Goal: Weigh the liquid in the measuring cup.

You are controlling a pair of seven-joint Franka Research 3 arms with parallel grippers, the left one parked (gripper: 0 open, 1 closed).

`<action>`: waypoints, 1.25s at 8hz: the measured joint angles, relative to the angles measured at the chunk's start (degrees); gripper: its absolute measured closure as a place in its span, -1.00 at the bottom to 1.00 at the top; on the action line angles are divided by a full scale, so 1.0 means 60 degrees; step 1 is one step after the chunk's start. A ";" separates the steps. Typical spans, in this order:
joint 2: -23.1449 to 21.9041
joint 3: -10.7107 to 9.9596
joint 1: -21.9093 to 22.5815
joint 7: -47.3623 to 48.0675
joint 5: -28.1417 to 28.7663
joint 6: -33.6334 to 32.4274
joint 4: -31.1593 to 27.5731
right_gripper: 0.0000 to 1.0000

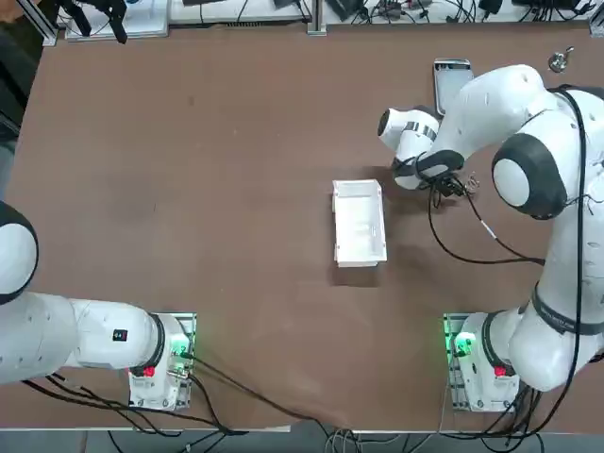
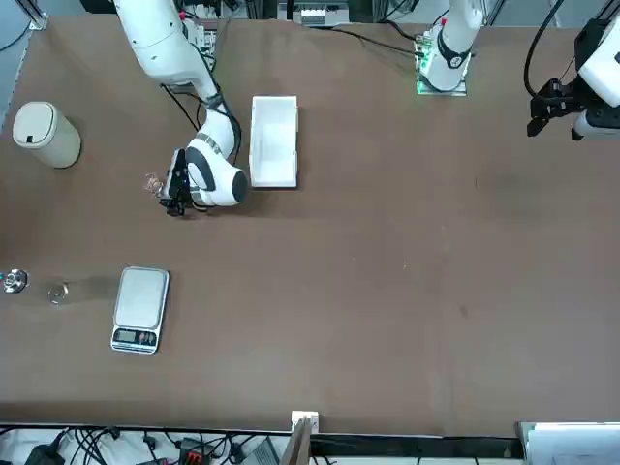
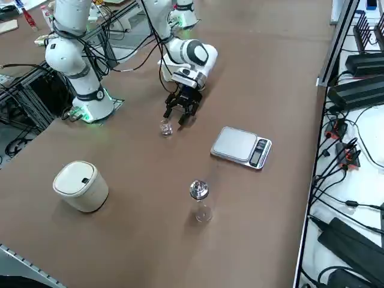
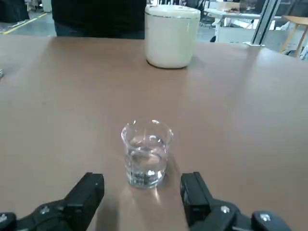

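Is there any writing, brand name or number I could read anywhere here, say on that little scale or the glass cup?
No text can be read.
Scale: its dark display strip and buttons are too small to read.
Measuring cup: faint marks on the glass, unreadable.
White lidded container: no lettering shows.
White tray: plain.
Right tool, open near the cup: no label shows.

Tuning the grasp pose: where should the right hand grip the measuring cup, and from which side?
Grip the measuring cup across its round wall at mid-height, below the flared rim. It stands upright on the table, part-filled with clear liquid, so come in level from the side. The right hand already faces it, fingers open either side of the cup's line, not yet touching.
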 joint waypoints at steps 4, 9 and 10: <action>0.0251 -0.0358 -0.0007 0.0083 -0.0102 -0.0088 0.0001 -0.95; 0.0689 -0.0621 -0.0027 0.0253 -0.0142 -0.0130 0.0003 -0.95; 0.0757 -0.0645 -0.0027 0.0282 -0.0143 -0.0139 0.0003 -0.91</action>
